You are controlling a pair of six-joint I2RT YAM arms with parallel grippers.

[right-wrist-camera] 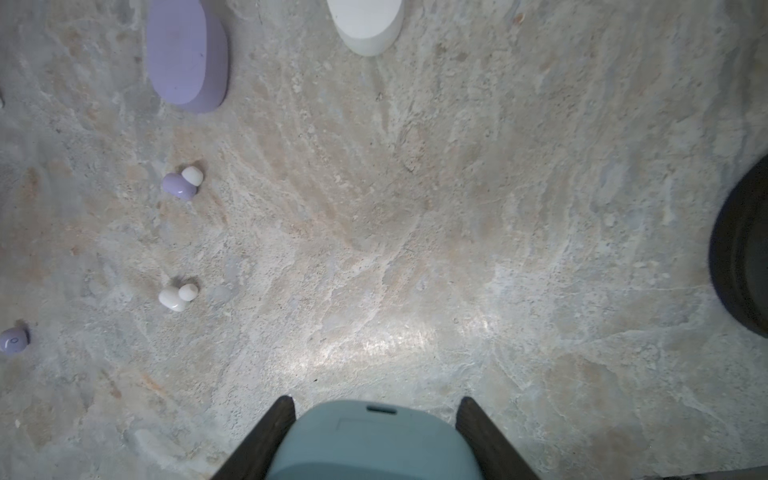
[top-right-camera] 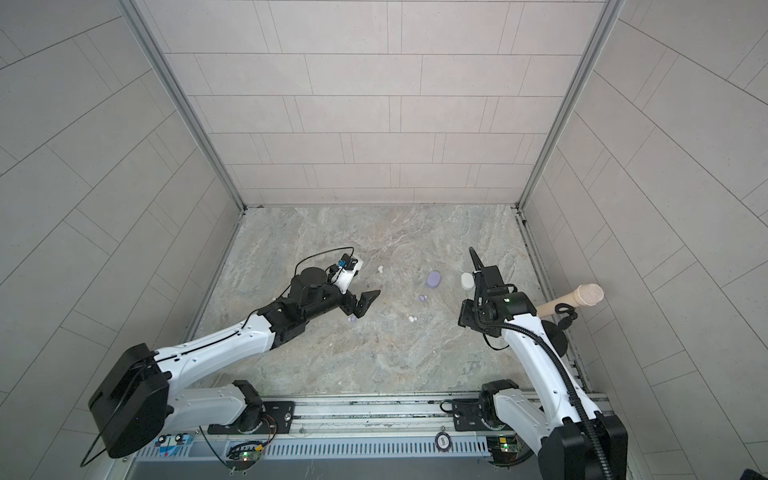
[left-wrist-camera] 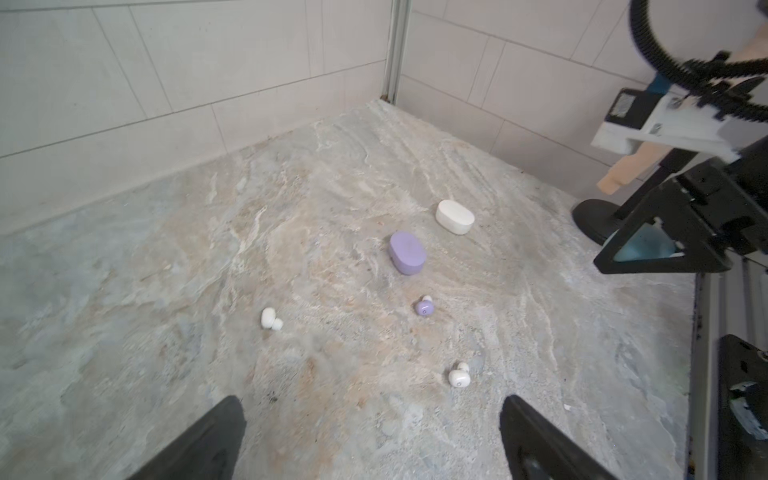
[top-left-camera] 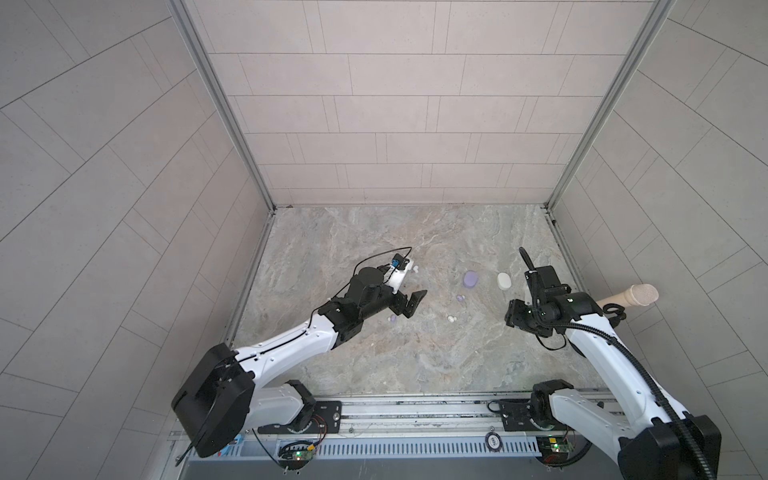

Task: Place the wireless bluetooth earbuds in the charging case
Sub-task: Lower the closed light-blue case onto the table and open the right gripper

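Left pincer (left-wrist-camera: 372, 402) gapes wide and empty, right pincer (right-wrist-camera: 376, 409) clamps a light blue case (right-wrist-camera: 374, 449); a round sticker (top-left-camera: 493, 440) bears print too small to read.

**What sits around your work area**

You have a marble-patterned bench (top-left-camera: 374, 353) closed in on three sides by pale tiled walls (top-left-camera: 374, 104), with a metal post (top-left-camera: 220, 104) in each back corner. At the bench's right edge, near the wall, a beige microphone-shaped piece (top-left-camera: 631, 296) with a mesh head sits tilted in a black clip above a round black base (top-right-camera: 555, 338). Along the front edge runs a metal rail (top-left-camera: 415, 411) bearing a small round badge (top-left-camera: 493, 440). Below it, a small circuit board (top-left-camera: 297, 455) shows a green light.
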